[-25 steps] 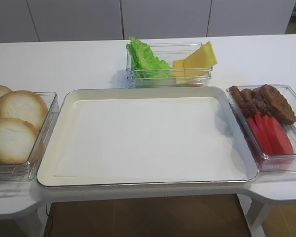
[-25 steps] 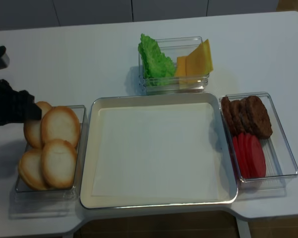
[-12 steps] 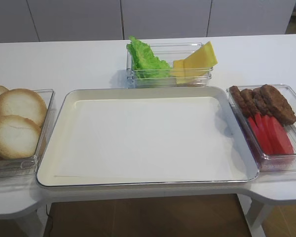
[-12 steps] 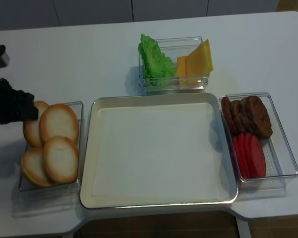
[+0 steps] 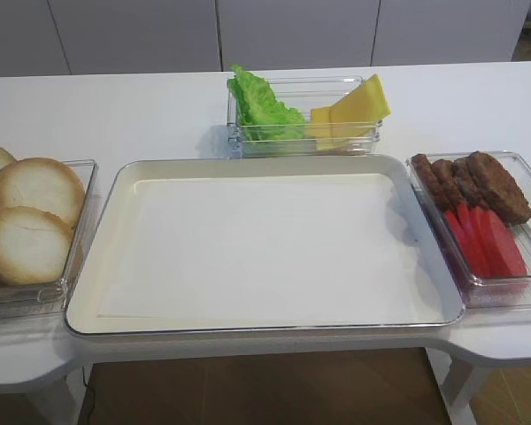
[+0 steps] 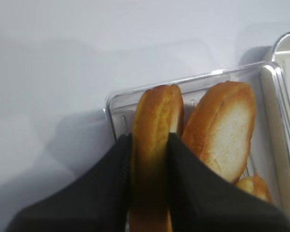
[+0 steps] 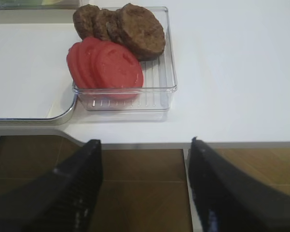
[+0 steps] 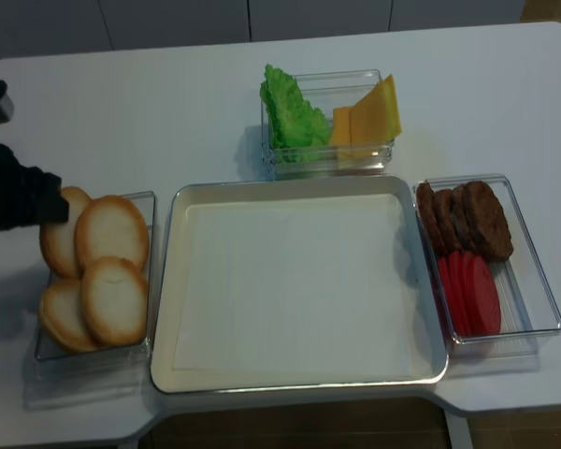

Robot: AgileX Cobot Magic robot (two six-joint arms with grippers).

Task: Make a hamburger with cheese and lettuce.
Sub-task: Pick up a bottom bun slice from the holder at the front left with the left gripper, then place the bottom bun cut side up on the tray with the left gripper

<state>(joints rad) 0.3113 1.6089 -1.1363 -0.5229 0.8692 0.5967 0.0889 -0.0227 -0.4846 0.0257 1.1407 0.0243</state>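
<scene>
My left gripper (image 8: 39,198) is shut on a bun half (image 6: 156,121) with a golden-brown crust. It grips the bun edge-on at the back of the clear bun box (image 8: 42,351). Its black fingers (image 6: 108,183) press both sides of the bun. Three more bun halves (image 8: 112,234) lie in that box and also show in the other high view (image 5: 37,186). The green lettuce (image 8: 290,112) and the yellow cheese slices (image 8: 372,112) stand in a clear box behind the tray. My right gripper (image 7: 144,141) is open and empty, off the table's front edge.
A large cream tray (image 8: 164,309) sits in the middle of the white table. A clear box at the right holds brown patties (image 8: 467,220) and red slices (image 8: 472,290). These also show in the right wrist view (image 7: 106,65).
The bun box and its buns are in about the same place, but my left gripper has closed. Everything else is still.
</scene>
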